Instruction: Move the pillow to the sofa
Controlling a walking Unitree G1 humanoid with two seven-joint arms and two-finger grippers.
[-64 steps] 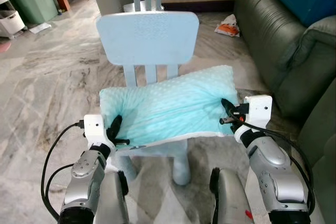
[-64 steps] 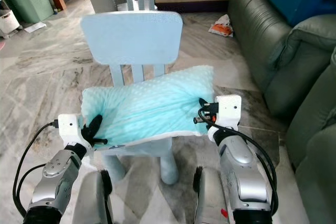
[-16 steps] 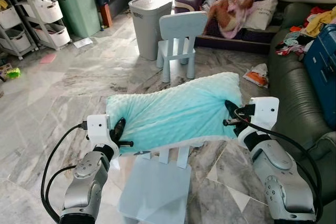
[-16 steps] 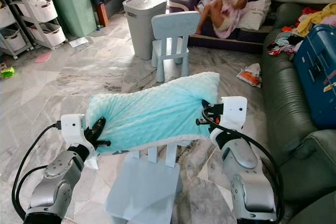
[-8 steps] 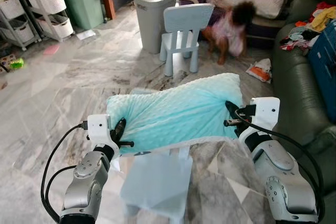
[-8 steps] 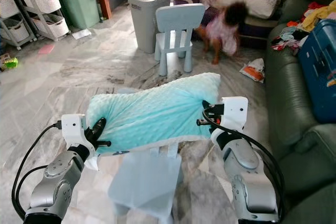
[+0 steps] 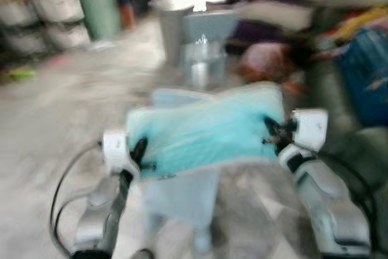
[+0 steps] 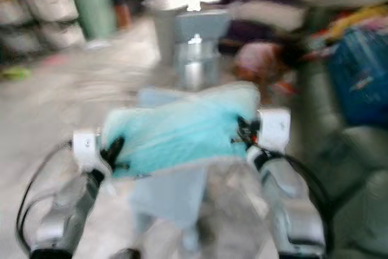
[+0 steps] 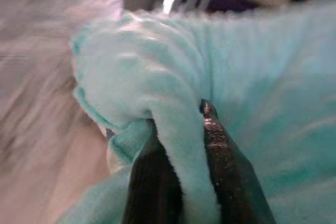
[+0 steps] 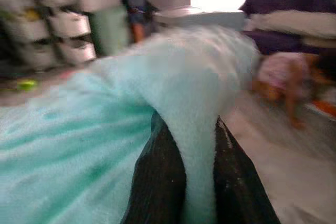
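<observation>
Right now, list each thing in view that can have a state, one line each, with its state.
Pillow: lifted off the floor, held at both ends, fabric bunched where it is pinched.
Left gripper: shut on the pillow, a fold of fabric between its fingers.
Right gripper: shut on the pillow's other end.
Small blue chair: upright on the floor beyond the pillow.
Bin: upright; too blurred to tell more.

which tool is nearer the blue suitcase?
Right. The right tool pinches the pillow end on the blue suitcase side; the left tool grips the far end.
</observation>
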